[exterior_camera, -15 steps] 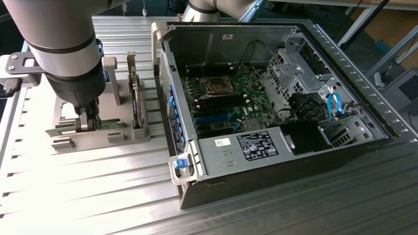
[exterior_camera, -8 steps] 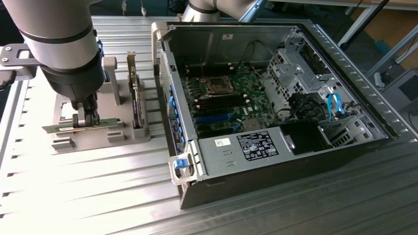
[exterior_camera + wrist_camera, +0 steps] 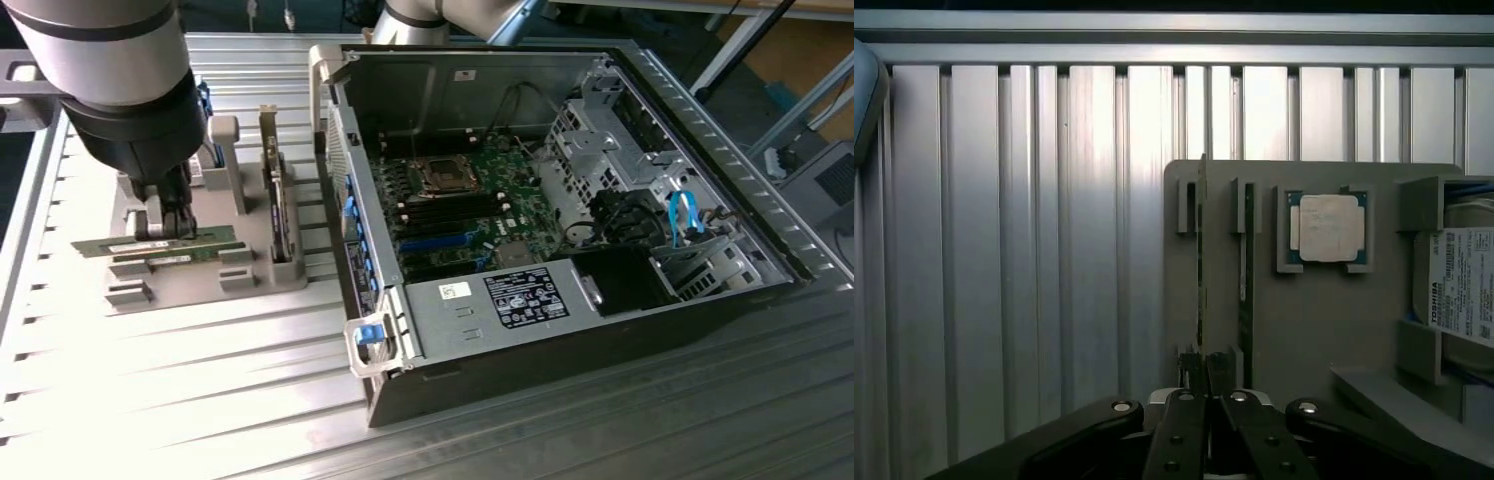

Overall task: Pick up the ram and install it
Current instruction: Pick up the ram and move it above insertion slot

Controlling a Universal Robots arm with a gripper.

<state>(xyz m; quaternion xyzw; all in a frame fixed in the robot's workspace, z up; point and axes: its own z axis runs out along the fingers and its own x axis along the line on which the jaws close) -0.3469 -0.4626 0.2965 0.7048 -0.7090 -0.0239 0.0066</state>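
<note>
plainly, the dark two-fingered pincer [image 3: 171, 232] stands low over the pale grey slotted plastic holder [image 3: 200, 292], at the exterior view's left. its jaws are drawn narrow and pinch the long, thin green circuit-board ram stick [image 3: 140, 244], which stands on edge so that its upper edge is free for a pinch from above. in the wrist view that thin edge runs straight in between the pincer [image 3: 1206, 378] tips, so the ram stick [image 3: 1201, 250] is directly under and inside the grip. whether it has left its slots i cannot tell.

just beside the pincer, a second green memory stick [image 3: 180, 262] waits in the neighbouring slots, apart from the fingers. farther out, a dark upright expansion card [image 3: 278, 215] stands in its own slot, and a square silver processor chip [image 3: 1328, 228] lies flat in a recess; the holder seems made to keep each part separate and reachable.

well away from the pincer, towards the exterior view's right, the open black computer case [image 3: 587, 365] lies on its side with the green motherboard [image 3: 461, 215] facing up, likely so that parts can be pressed in from above.
</note>
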